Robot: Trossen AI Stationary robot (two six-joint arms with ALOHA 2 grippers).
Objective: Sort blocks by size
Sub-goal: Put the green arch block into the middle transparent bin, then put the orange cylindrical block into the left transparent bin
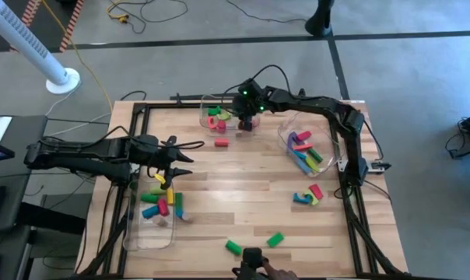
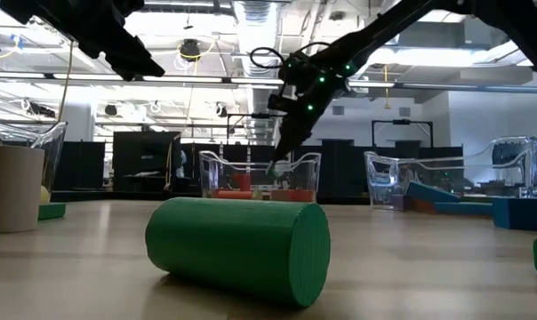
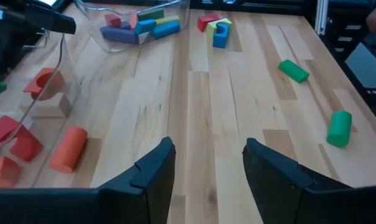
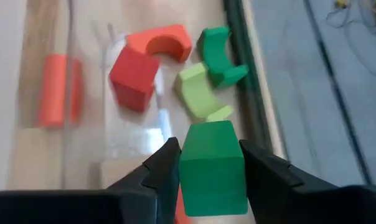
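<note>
We judge drop-off underway: right gripper (image 4: 206,165) clamps a green block (image 4: 211,168) above the 12 o'clock bin (image 1: 208,105), release next; left gripper (image 3: 206,174) waits, jaws apart.

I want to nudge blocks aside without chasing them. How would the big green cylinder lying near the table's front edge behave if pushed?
The green cylinder lies on its curved side on the smooth wooden table, so a push across its length would probably roll it. A push along its axis more likely slides it. It looks solid and stiff, unlikely to deform.
</note>
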